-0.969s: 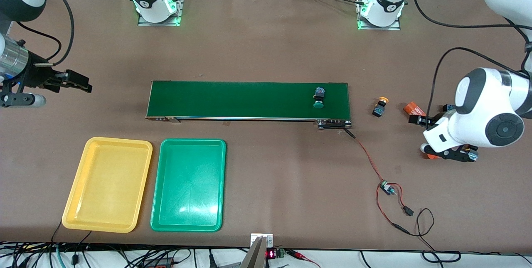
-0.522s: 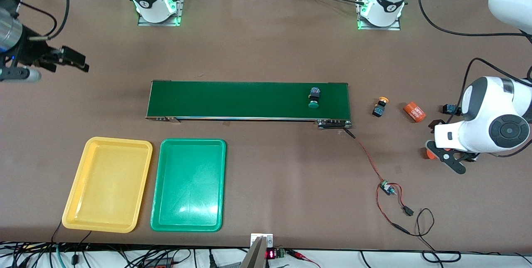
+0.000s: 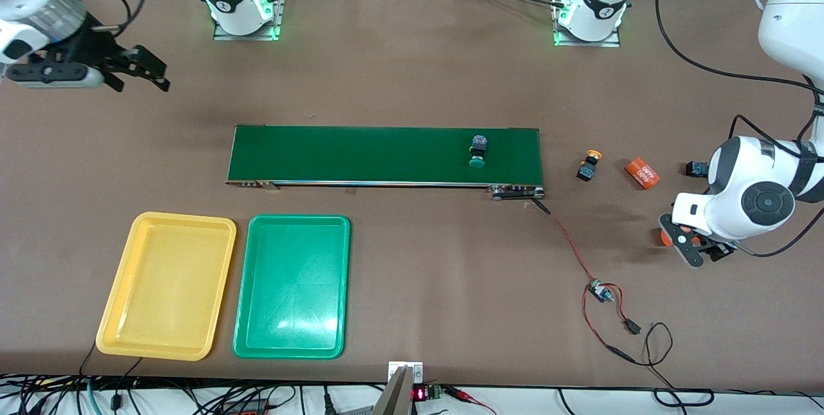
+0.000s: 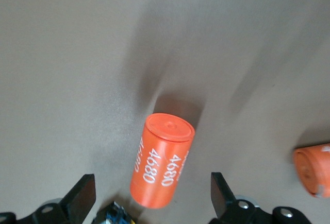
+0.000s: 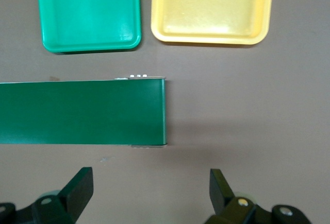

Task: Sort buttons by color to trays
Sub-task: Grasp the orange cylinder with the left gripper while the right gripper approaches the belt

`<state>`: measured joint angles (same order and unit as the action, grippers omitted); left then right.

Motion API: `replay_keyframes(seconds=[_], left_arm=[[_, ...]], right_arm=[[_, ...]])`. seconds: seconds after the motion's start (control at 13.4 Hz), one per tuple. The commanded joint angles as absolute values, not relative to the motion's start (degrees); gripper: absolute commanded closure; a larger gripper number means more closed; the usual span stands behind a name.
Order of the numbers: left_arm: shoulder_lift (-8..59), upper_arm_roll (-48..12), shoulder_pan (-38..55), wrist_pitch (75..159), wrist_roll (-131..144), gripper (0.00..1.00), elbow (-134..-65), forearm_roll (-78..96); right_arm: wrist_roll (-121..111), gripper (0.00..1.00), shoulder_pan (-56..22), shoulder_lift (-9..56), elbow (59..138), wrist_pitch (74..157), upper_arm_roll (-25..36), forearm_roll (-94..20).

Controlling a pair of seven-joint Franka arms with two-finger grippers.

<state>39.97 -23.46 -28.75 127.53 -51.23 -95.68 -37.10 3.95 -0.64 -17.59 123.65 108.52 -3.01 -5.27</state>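
Observation:
A green-capped button (image 3: 477,151) lies on the dark-green conveyor belt (image 3: 360,154), toward the left arm's end. On the table past that end of the belt lies a yellow-capped button (image 3: 589,166). A third button (image 3: 694,168) peeks out beside the left arm. My left gripper (image 3: 692,249) (image 4: 152,199) hangs open over an orange "4680" cylinder (image 4: 162,167); a blue-and-black button body (image 4: 116,216) shows beside that cylinder, its cap cut off. My right gripper (image 3: 145,71) (image 5: 149,189) is open and empty over bare table at the right arm's end. The yellow tray (image 3: 166,285) and green tray (image 3: 291,286) sit empty.
A second orange cylinder (image 3: 642,173) lies between the yellow-capped button and the left arm. Red-and-black wires with a small board (image 3: 599,291) run from the belt's end toward the front camera. The belt's other end (image 5: 154,112) shows in the right wrist view, with both trays.
The green-capped button has ridden along the belt toward the right arm's end. My right gripper has swung toward the robots' bases. The left arm has shifted, uncovering the second orange cylinder.

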Motion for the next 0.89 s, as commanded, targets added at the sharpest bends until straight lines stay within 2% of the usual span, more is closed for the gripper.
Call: replay_keyframes(seconds=[0.0, 0.07, 0.15, 0.37, 0.45, 0.52, 0.6, 0.75, 0.82], left_arm=[[40.8, -24.3, -31.0, 131.0, -56.1, 0.14, -97.5, -39.1], [41.5, -24.3, -31.3, 131.1, -58.2, 0.29, -97.4, -39.1], [41.7, -24.3, -31.3, 131.1, -59.4, 0.38, -97.4, -39.1], [43.2, -24.3, -32.5, 131.1, -59.6, 0.5, -97.2, -39.0], [43.4, -24.3, -32.5, 131.1, -59.7, 0.66, -97.0, -39.0], [43.2, -24.4, -32.4, 131.1, -59.8, 0.75, -97.0, -39.0], [42.9, -25.0, -32.4, 130.9, -60.7, 0.8, -96.9, -39.0], [41.6, -27.7, -32.1, 129.0, -69.0, 0.8, -96.9, -38.9], [41.3, -30.9, -32.3, 125.0, -70.3, 0.79, -96.2, -38.3]], right_arm=[[7.5, 0.0, -3.7, -14.4, 123.9, 112.6, -4.7, -5.5], [7.4, 0.0, -4.0, -13.0, 123.5, 113.2, -4.7, -4.9], [7.5, 0.0, -4.4, -12.1, 123.0, 113.4, -5.0, -4.9], [7.6, 0.0, -4.6, -9.1, 121.4, 114.7, -9.5, -4.7], [7.8, 0.0, -4.7, -7.6, 119.9, 114.5, -10.7, -4.7], [9.6, 0.0, -4.7, -7.0, 119.4, 114.5, -11.5, -4.7], [11.4, 0.0, -4.8, -6.2, 119.3, 114.7, -12.3, -4.2], [13.7, 0.0, -5.4, -4.4, 118.7, 115.7, -13.9, -2.1], [15.5, 0.0, -5.7, -3.7, 118.5, 115.8, -14.5, -2.0]])
